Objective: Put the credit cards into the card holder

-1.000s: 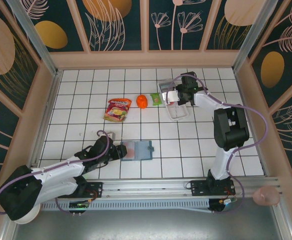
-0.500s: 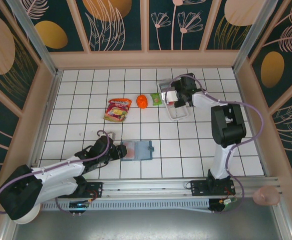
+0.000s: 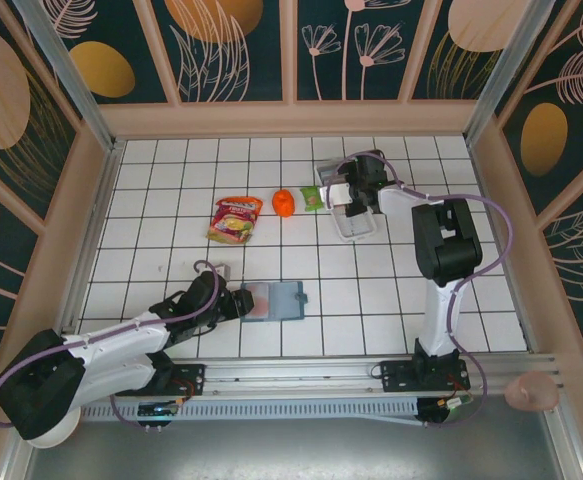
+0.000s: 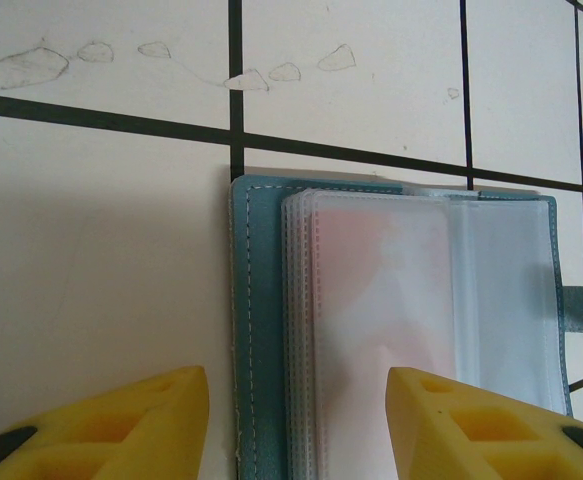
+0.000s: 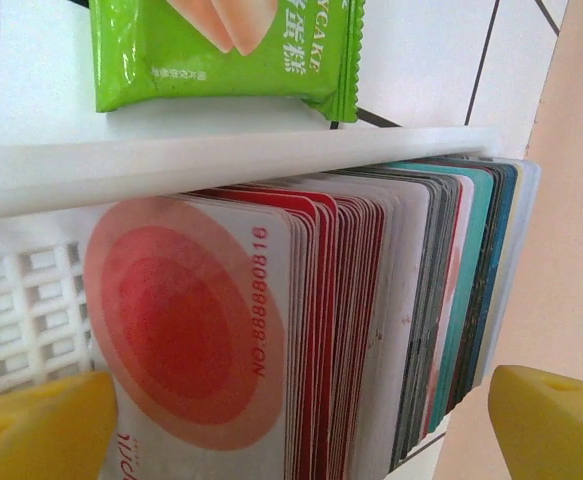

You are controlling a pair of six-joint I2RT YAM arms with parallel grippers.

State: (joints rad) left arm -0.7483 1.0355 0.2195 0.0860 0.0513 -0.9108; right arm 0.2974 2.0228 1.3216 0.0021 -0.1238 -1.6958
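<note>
Where right hand stands wide, yellow pads flank credit cards, nothing gripped. Cards: thick stack on edge in white tray, front card pale with red disc, far side of desk. Green snack packet just beyond tray rim. Left hand partly spread, one pad over bare desk, other over clear sleeves of card holder. Holder: teal, lying open flat at near side, well apart from tray. Orange item and red-yellow packet left of tray.
</note>
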